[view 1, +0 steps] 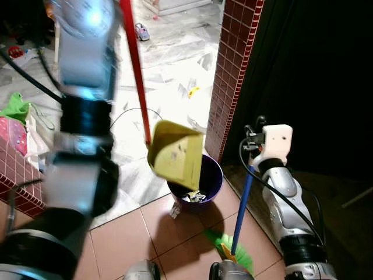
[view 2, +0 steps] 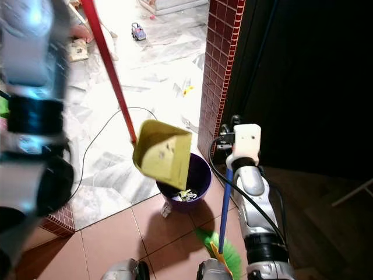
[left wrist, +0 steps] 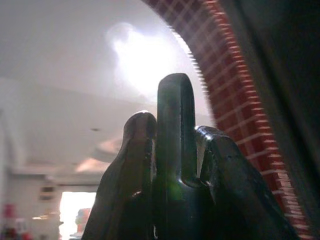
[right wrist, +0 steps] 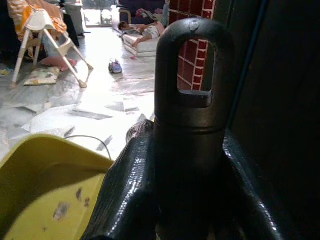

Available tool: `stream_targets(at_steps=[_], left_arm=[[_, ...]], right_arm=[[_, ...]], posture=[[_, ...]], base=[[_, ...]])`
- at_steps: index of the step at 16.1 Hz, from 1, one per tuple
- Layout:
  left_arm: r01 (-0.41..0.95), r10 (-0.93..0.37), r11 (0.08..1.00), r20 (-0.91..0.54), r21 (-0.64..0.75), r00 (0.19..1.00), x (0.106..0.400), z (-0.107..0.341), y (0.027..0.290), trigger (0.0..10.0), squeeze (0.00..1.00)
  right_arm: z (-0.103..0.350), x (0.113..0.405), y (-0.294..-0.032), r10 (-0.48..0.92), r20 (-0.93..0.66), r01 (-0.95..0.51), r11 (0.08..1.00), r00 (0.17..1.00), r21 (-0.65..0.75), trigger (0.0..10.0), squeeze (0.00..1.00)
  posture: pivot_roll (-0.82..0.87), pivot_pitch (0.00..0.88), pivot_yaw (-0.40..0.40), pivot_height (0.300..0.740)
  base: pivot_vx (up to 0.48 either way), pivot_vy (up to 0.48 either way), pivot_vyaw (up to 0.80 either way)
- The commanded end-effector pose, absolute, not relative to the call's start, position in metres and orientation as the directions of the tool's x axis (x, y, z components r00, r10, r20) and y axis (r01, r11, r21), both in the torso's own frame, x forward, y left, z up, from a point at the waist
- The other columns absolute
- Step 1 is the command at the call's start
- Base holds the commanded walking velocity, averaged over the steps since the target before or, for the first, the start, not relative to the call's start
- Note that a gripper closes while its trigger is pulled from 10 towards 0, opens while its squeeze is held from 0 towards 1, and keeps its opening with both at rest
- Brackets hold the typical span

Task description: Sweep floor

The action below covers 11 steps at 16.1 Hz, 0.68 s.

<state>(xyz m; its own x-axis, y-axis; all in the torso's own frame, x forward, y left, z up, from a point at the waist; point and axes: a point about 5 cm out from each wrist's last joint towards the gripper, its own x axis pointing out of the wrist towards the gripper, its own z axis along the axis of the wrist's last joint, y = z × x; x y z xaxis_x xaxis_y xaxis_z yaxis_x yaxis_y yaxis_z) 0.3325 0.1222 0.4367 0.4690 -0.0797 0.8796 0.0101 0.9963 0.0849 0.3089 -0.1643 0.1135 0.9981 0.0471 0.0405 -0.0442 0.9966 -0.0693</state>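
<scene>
Spill risk first: we hold the yellow dustpan (view 1: 175,156) tilted over the purple bin (view 1: 211,175), left gripper (left wrist: 172,165) clenched on its red handle (view 1: 135,64). Pan mouth sits at the bin's 10 o'clock rim, so we judge debris could slide past onto the tiles (a scrap (view 1: 173,211) already lies at the bin's 7 o'clock). Right gripper (right wrist: 187,165) is clamped around the blue broom handle (view 1: 243,204), green bristles (view 1: 236,248) resting on the floor at 5 o'clock of the bin; a slack grip would drop it. Floor: terracotta tiles (view 1: 128,245) here, white marble (view 1: 175,64) beyond at 12 o'clock, with a black cable (view 1: 125,114) and toy car (view 1: 142,31) on it. Red brick pillar (view 1: 230,70) at 1 o'clock could snag the long handle.
</scene>
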Motion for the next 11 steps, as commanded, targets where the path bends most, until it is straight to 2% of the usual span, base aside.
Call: stream_targets(at_steps=[1, 4, 7, 11], left_arm=[[-0.093, -0.074, 0.989, 0.922, 0.118, 0.379, 0.319, 0.458, 0.133, 10.0, 0.0], [-0.182, -0.049, 0.971, 0.87, 0.157, 0.49, 0.327, 0.414, 0.15, 10.0, 0.0], [-0.208, 0.014, 0.969, 0.807, 0.135, 0.591, 0.324, 0.371, 0.158, 10.0, 0.0], [-0.235, 0.06, 0.964, 0.76, 0.124, 0.647, 0.318, 0.346, 0.156, 10.0, 0.0]], right_arm=[[0.122, 0.313, -0.159, 0.069, 0.09, -0.062, 0.995, 0.994, -0.079, 10.0, 0.0], [0.116, 0.309, -0.157, 0.069, 0.079, -0.063, 0.995, 0.994, -0.071, 10.0, 0.0], [0.112, 0.307, -0.16, 0.067, 0.07, -0.062, 0.996, 0.995, -0.069, 10.0, 0.0], [0.111, 0.311, -0.16, 0.074, 0.057, -0.07, 0.995, 0.996, -0.069, 10.0, 0.0]], posture=[[-0.07, 0.0, -0.001, 0.74], [-0.05, 0.0, -0.002, 0.74], [-0.04, 0.0, -0.015, 0.74], [-0.03, 0.0, -0.025, 0.74]], base=[[0.0, 0.0, 0.0], [0.0, 0.0, 0.0], [0.0, 0.0, 0.0], [0.0, 0.0, 0.0]])
